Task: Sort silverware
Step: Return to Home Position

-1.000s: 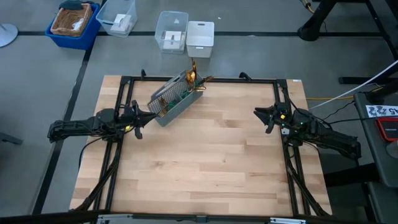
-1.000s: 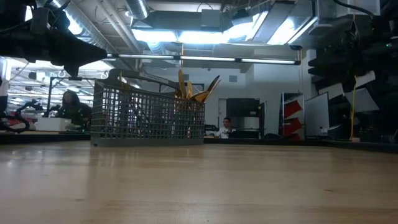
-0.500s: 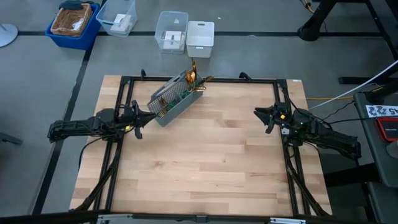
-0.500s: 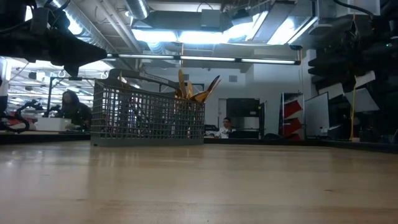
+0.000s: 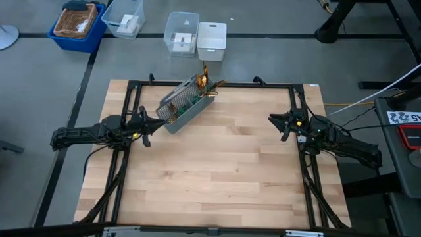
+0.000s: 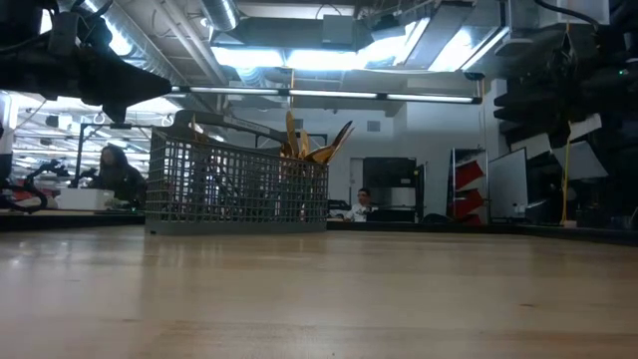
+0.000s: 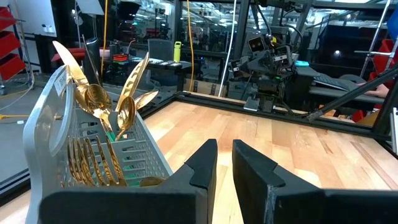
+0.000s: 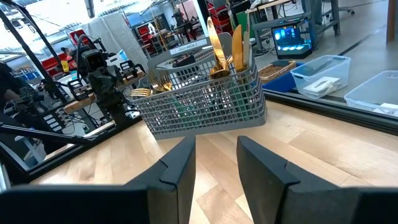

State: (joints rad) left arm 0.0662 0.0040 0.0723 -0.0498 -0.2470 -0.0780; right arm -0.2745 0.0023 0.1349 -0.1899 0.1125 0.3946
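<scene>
The silverware (image 5: pixel 205 83), gold-headed forks, spoons and knives with slim teal-green handles, stands gathered in the grey mesh caddy (image 5: pixel 179 109). The caddy sits at an angle on the pale wooden tabletop (image 5: pixel 217 174), near its far edge and toward the left arm's side. In the low view, several gold heads (image 6: pixel 311 145) fan out above one end of the caddy's rim (image 6: pixel 229 189). The left wrist view shows spoons (image 7: pixel 121 109) leaning upward at one end and fork tines lower inside the basket wall (image 7: pixel 40 130).

The left pincer (image 5: pixel 156 122) hovers high at the left side of the tabletop, just beside the caddy's near end. Its two dark fingers (image 7: pixel 202 163) stand slightly apart and hold nothing.

The right pincer (image 5: pixel 274 120) hangs at the right side, well apart from the caddy and facing it across bare wood. Its fingers (image 8: pixel 180 163) are parted too and are empty. The right wrist view shows the caddy (image 8: pixel 199 106) ahead with the silverware (image 8: pixel 225 45) upright in it.
</scene>
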